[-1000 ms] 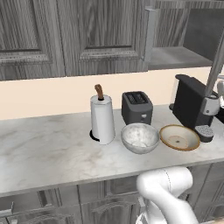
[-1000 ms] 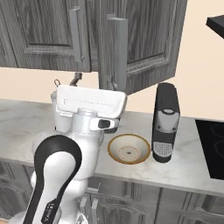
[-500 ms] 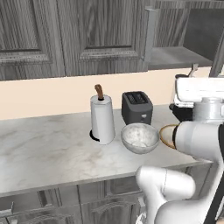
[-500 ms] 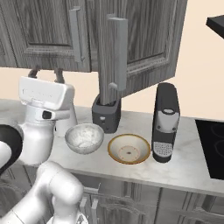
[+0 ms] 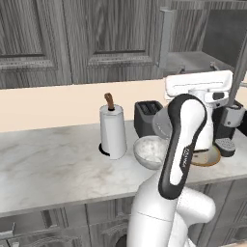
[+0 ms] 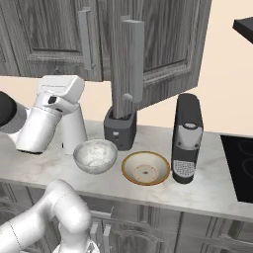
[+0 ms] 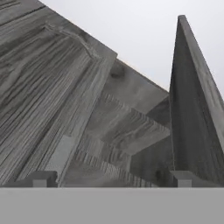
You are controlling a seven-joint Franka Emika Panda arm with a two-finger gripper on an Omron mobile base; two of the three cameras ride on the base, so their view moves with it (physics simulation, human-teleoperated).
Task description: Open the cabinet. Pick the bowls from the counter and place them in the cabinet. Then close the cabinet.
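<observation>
The cabinet [image 5: 219, 34] stands open above the counter [image 5: 58, 164], its grey shelf [image 5: 193, 60] showing. One door [image 6: 127, 64] is turned edge-on and the other door [image 6: 168, 39] is still shut. The speckled grey-white bowl [image 5: 148, 149] [image 6: 95, 155] and the tan brown-rimmed bowl [image 6: 146, 168] [image 5: 211, 155] sit side by side on the counter, the tan one partly behind my arm. My gripper [image 5: 198, 72] [image 7: 110, 179] is open and empty. It is raised well above the bowls and points up at the cabinet doors [image 7: 65, 87].
A paper towel roll [image 5: 113, 130] and a dark toaster [image 5: 146, 117] stand behind the grey bowl. A black coffee machine [image 6: 187, 136] is right of the tan bowl, and a stovetop [image 6: 239, 168] lies further right. My own arm [image 5: 181, 144] rises in front of the counter.
The arm has swung up and across in front of the counter, bringing the hand to face the cabinet. The fingers stayed wide apart. Neither bowl has moved.
</observation>
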